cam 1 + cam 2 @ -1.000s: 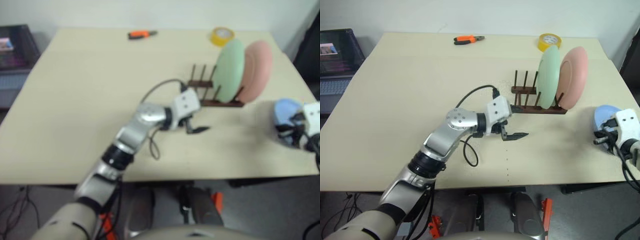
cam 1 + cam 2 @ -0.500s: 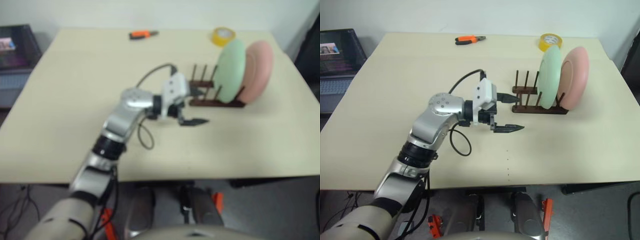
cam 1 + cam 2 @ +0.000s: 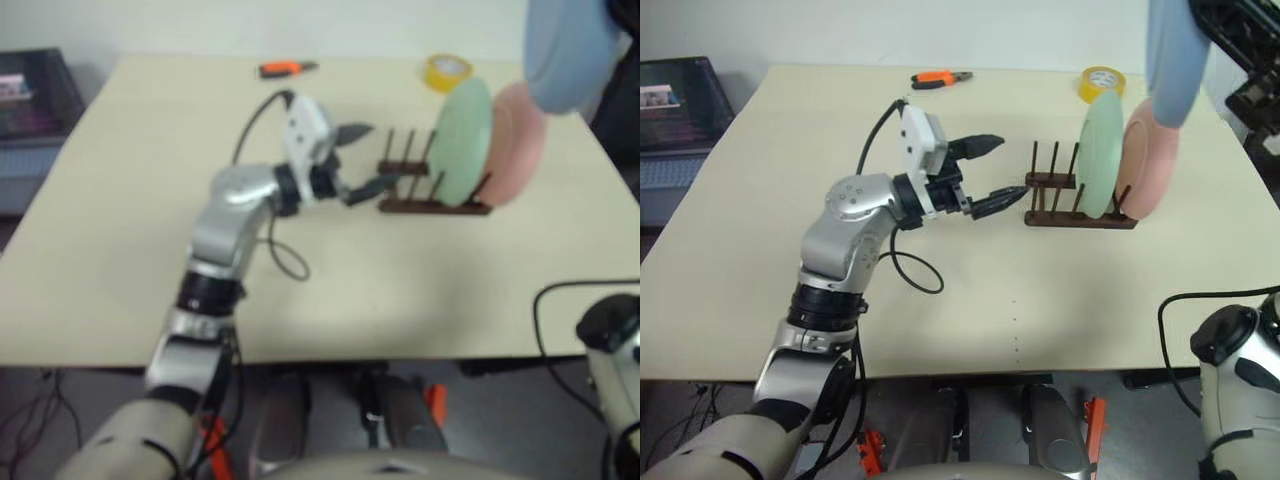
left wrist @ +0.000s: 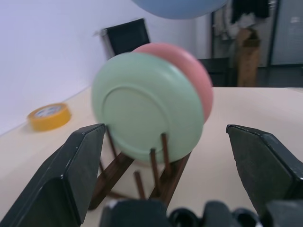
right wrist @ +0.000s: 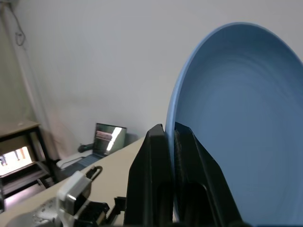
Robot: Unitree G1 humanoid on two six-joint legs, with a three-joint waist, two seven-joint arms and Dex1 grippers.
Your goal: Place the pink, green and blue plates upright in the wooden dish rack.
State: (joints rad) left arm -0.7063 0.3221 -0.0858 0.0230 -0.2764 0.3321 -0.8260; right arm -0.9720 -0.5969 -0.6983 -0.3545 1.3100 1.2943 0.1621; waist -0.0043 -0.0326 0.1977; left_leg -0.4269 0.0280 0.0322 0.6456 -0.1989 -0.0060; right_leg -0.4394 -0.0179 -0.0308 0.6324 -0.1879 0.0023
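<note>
plates 3, no readable text | right end effector (image 5: 173,142) clenched on blue plate (image 3: 1173,55), raised over wooden dish rack (image 3: 1078,205) | left end effector (image 3: 990,170) released, rack just ahead holding green plate (image 3: 1099,152), pink plate (image 3: 1147,158) upright

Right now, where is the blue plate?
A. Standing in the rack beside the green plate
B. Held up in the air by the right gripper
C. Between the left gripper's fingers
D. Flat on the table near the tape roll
B: the right gripper is clamped on the rim of the blue plate, which hangs above the wooden dish rack.
</note>
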